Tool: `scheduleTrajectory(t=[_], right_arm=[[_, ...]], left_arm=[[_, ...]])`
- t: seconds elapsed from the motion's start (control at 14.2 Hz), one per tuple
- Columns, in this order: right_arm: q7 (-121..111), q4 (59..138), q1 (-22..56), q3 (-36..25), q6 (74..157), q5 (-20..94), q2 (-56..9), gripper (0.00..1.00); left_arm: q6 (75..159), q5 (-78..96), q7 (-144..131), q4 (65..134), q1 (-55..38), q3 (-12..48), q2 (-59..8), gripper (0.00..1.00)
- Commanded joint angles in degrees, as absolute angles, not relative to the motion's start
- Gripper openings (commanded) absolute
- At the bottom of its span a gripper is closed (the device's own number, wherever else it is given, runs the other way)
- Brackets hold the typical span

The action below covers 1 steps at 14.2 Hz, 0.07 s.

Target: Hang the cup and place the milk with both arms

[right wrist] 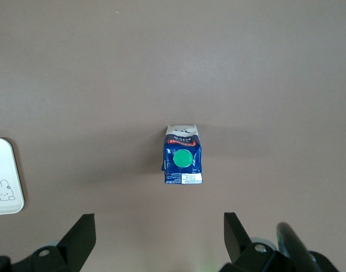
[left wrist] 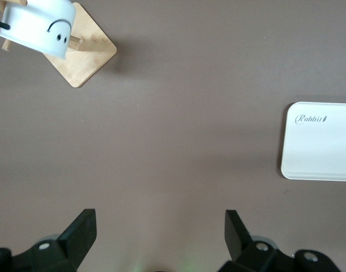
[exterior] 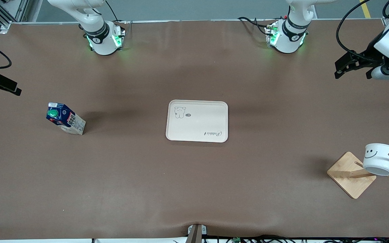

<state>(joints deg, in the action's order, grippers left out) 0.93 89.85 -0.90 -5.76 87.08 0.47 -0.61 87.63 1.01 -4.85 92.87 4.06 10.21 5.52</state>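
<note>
White enamel-look cup (exterior: 378, 159) with black smiley and black loop handle: we record it already hung on a peg of the wooden rack (exterior: 351, 173), mouth tipped down, at the left arm's end of the table, nearer the front camera than the tray (exterior: 197, 120). Hung so, we judge that half of the task done.

Dark-blue milk (exterior: 65, 118), green cap up: standing upright on the brown table (exterior: 194, 189) toward the right arm's end, well apart from the tray, which lies bare mid-table, presumably the carton's destination.

Right gripper (right wrist: 159, 238): jaws spread wide, nothing between them, held over the table with the carton centred ahead of the gap, so we judge it lined up for a descent.

Left gripper (left wrist: 160, 235): jaws likewise spread and empty, raised over its end of the table, well apart from the cup; we judge this arm to be waiting.
</note>
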Motion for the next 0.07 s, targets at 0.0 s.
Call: scheduleTrajectory(t=[0.0], right_arm=[[1.6, 89.0, -1.8, -5.2, 86.5, 0.6, -1.1, 1.00]], left_arm=[[87.5, -0.1, -5.4, 91.1, 4.1, 10.6, 4.4, 1.00]])
